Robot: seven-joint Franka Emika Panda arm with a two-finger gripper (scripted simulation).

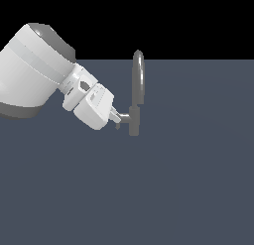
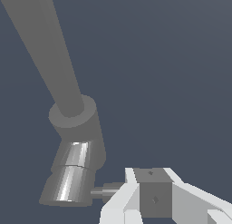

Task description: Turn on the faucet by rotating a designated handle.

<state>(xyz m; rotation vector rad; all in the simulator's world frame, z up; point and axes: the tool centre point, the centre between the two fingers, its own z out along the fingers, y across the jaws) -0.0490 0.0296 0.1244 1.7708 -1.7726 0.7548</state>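
The faucet [image 1: 135,121] is a small grey tap standing on the dark floor, with a tall narrow arched spout [image 1: 139,75] above its short body. Its handle [image 1: 126,118] juts from the body toward the exterior view's left as a short thin stub. My gripper [image 1: 116,117] comes in from that side with its fingertips right at the stub's end, seemingly touching it. The fingers look apart, with a grey block between them. In the wrist view the spout [image 2: 54,55] rises from the faucet body [image 2: 74,128]. The handle stub [image 2: 105,191] meets my gripper [image 2: 152,191] beside the shiny lower cylinder.
A flat dark blue-grey floor [image 1: 188,179] spreads all around the faucet. My white arm [image 1: 34,70] fills the upper part of the exterior view's left.
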